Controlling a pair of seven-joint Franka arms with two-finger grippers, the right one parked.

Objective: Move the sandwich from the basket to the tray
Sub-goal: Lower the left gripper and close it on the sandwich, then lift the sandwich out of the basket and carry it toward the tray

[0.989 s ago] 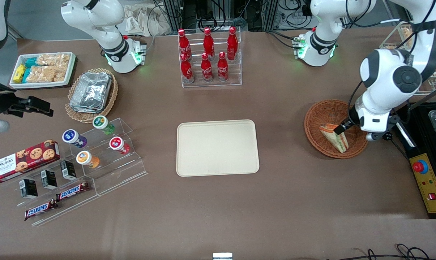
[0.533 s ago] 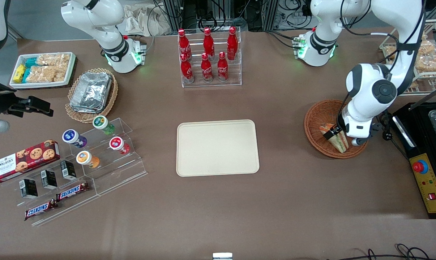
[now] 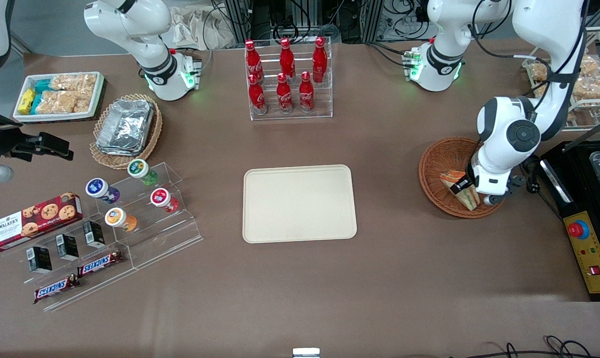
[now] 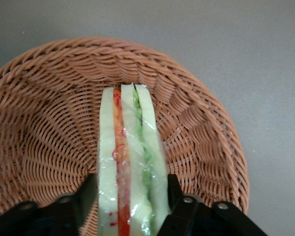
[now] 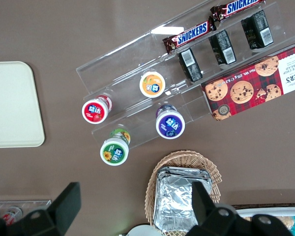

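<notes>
The sandwich (image 3: 470, 198) lies in the reddish-brown wicker basket (image 3: 442, 159) toward the working arm's end of the table. In the left wrist view the sandwich (image 4: 130, 142) stands on edge in the basket (image 4: 49, 123), showing pale bread with red, orange and green layers under clear wrap. My left gripper (image 3: 463, 186) is low inside the basket. It is open, with its jaws straddling the sandwich, one black finger (image 4: 86, 191) close against each bread face (image 4: 129, 196). The cream tray (image 3: 300, 204) lies empty at the table's middle.
A rack of red cola bottles (image 3: 287, 74) stands farther from the camera than the tray. A black box with a red button (image 3: 578, 229) sits beside the basket. Toward the parked arm's end are yogurt cups (image 3: 131, 199), a tan basket of foil packs (image 3: 126, 127) and a white snack bin (image 3: 58, 94).
My left gripper has come down into the basket and moved over the sandwich, so its fingers now flank it. The sandwich has not moved.
</notes>
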